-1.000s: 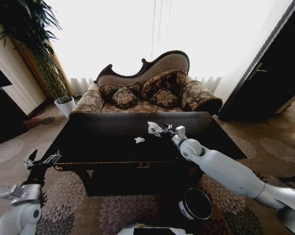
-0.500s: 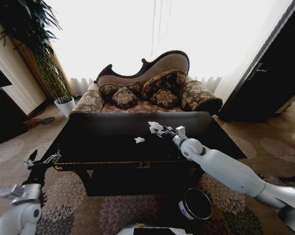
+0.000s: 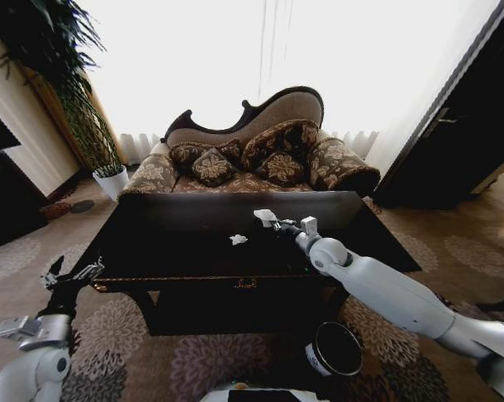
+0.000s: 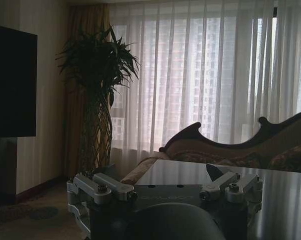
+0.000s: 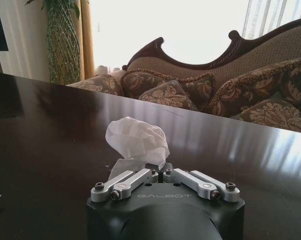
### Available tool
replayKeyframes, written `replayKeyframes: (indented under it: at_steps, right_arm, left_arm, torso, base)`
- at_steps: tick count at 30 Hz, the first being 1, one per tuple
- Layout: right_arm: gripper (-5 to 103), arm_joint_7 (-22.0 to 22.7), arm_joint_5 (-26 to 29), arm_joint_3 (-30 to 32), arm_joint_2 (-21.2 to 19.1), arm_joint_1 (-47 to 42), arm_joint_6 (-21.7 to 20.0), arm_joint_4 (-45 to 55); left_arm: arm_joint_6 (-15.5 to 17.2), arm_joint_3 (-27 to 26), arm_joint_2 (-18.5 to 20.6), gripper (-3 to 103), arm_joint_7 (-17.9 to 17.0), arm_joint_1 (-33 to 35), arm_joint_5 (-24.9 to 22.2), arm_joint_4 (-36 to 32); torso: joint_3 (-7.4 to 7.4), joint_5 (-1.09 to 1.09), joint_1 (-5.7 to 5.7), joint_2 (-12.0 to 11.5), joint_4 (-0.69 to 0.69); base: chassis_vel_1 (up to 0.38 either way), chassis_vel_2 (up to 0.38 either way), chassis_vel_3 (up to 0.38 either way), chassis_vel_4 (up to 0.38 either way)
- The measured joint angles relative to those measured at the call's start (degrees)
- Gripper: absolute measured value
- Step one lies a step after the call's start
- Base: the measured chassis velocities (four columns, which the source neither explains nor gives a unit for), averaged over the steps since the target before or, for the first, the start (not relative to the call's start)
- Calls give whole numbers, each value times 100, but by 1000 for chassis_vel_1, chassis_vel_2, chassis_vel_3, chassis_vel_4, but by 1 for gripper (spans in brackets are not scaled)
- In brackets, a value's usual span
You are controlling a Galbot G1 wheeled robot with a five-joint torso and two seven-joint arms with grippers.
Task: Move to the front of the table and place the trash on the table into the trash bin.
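bench [image 5: 50, 125]: dark wood, glossy, reflective | paper wad [image 5: 135, 142]: white, crumpled, matt | right pincer [image 5: 163, 175]: brushed metal fingers, matt black housing | sofa [image 3: 252, 155]: patterned woven cloth, carved polished wood frame

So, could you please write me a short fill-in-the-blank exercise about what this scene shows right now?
1. The right pincer is shut on a crumpled wad of white ____.
2. The second paper wad lies on the black ____.
3. The trash bin stands on the ____, below the table's front edge.
4. The left pincer hangs ____ near the table's left front corner, holding nothing.

Missing words: paper; table; carpet; open
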Motion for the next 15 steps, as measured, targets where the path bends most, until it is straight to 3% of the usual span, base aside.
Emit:
replayKeyframes:
  at_steps: [8,12,13,15]
  right_arm:
    - [0,-1,123,682,-152,-569,14,402]
    - [0,8,138,1667,-214,-1401,-10,878]
    - [0,8,138,1667,-214,-1401,-10,878]
    - [0,3,142,2349,-294,-2133,-23,1214]
  left_arm:
    - [-14,65,-6,100,-1,-61,-2,50]
    - [-31,199,-11,100,-2,-148,-4,111]
    - [-31,199,-11,100,-2,-148,-4,111]
    - [-33,272,18,100,-2,-210,-24,132]
  torso:
    - [0,0,0,0,0]
    - [0,-1,0,1,1]
    - [0,-1,0,1,1]
    - [0,0,0,1,0]
  base:
    - [0,0,0,0]
    - [0,0,0,0]
    - [0,0,0,0]
    - [0,0,0,0]
